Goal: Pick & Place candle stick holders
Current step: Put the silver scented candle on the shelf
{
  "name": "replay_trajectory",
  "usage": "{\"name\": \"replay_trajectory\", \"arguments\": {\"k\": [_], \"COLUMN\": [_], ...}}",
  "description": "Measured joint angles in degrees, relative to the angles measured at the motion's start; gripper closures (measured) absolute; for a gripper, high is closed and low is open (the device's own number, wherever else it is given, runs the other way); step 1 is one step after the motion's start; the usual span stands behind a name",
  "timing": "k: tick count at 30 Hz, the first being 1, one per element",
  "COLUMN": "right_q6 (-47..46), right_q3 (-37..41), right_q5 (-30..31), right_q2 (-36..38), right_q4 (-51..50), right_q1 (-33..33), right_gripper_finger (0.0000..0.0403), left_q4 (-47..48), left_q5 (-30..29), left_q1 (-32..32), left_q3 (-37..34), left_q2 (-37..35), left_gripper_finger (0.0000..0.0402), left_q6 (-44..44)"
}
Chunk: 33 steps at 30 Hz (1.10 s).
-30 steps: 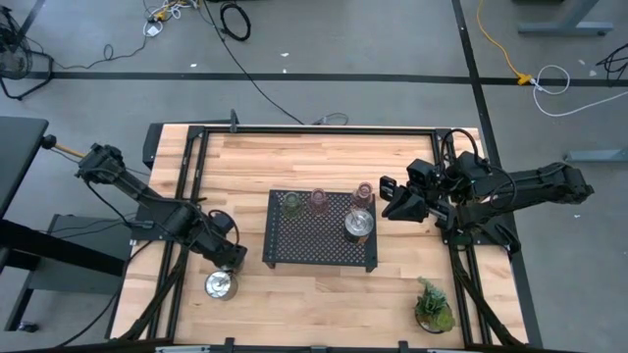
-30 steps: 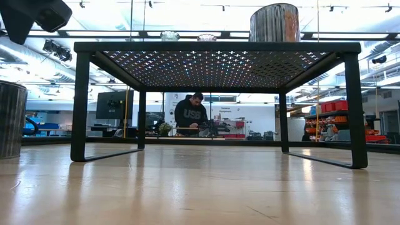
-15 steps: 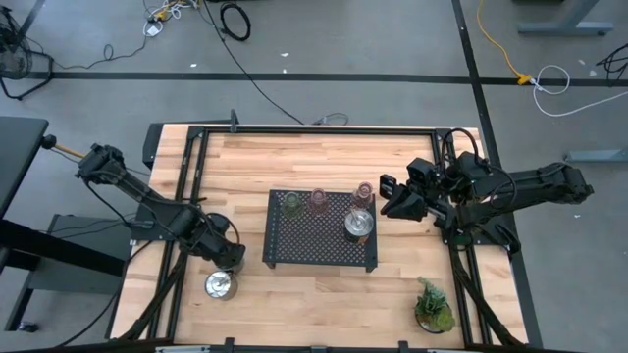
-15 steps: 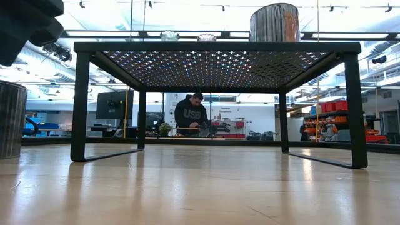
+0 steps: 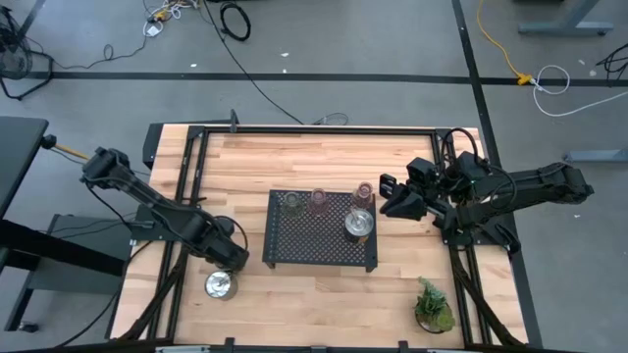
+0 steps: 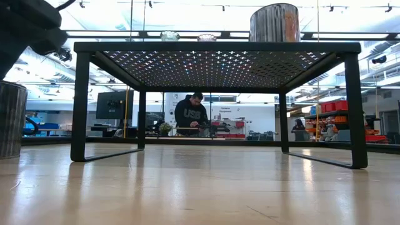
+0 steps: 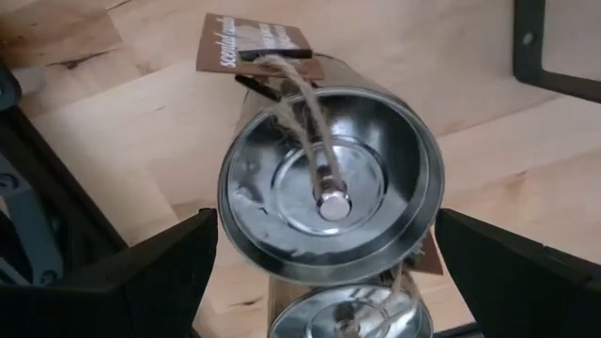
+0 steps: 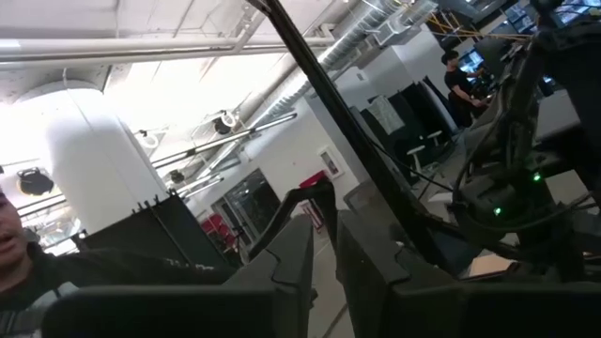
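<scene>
over the tabletop's left edge: spread fingers around a silver holder

at the left side of the tabletop, the left gripper hangs just beside the black tray's near-left corner. its fingers are spread as wide as they go, one on each side of a shiny silver holder. the left wrist view looks straight down into that holder's open mouth, where a twine loop and a brown paper tag are tied on. the fingers flank its rim; whether they touch it cannot be told. from above, this holder is hidden under the gripper. a second silver holder stands on the wood just in front of it, nearer the front edge, and its rim shows at the edge of the wrist view too.

on the tray, a third silver holder stands near the right side. three small glass cups line the tray's far edge: a greenish one, a pink one and a reddish one.

the right gripper waits in the air just right of the tray, fingers nearly closed with nothing between them.

a small green potted plant sits near the front right corner, well apart from everything else. in the low view, a person stands far back in the room beyond the tray's legs.
</scene>
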<state>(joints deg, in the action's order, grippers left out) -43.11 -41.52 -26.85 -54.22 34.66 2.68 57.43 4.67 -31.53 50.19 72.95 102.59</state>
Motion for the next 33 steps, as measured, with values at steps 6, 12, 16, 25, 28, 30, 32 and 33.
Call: {"name": "replay_trajectory", "arguments": {"k": [6,12,16,25,28,30,32,33], "right_q6": [-0.1,-0.1,-0.1,0.1,0.1,0.1,0.1,0.1], "right_q3": [0.0,0.0,0.0,0.0,0.0,0.0,0.0,0.0], "right_q5": [0.4,0.4,0.4,0.5,0.5,0.5,0.5,0.8], "right_q2": [0.0,0.0,0.0,0.0,0.0,0.0,0.0,0.0], "right_q4": [-0.1,-0.1,-0.2,-4.5,-5.4,-5.6,-5.7,-5.7], "right_q1": [0.0,0.0,0.0,0.0,0.0,0.0,0.0,0.0], "right_gripper_finger": [0.0351,0.0351,0.0351,0.0351,0.0351,0.0351,0.0351,0.0351], "left_q4": [-1.2,-3.1,-3.4,-4.0,-3.9,-3.9,-3.9,-3.9], "left_q5": [-0.2,-0.7,-0.8,-1.8,-2.1,-1.7,-1.7,-1.7], "left_q1": [0.0,0.2,0.2,0.6,0.6,0.6,0.6,0.6], "left_q3": [0.0,0.0,0.0,0.1,0.1,0.1,0.1,0.1], "left_q2": [3.4,5.8,7.0,8.4,8.4,8.4,8.4,8.4], "left_gripper_finger": [0.0003,0.0003,0.0003,0.0044,0.0045,0.0045,0.0045,0.0045], "left_q6": [-0.6,-1.9,-3.1,-4.4,-4.3,-4.4,-4.3,-4.3]}}
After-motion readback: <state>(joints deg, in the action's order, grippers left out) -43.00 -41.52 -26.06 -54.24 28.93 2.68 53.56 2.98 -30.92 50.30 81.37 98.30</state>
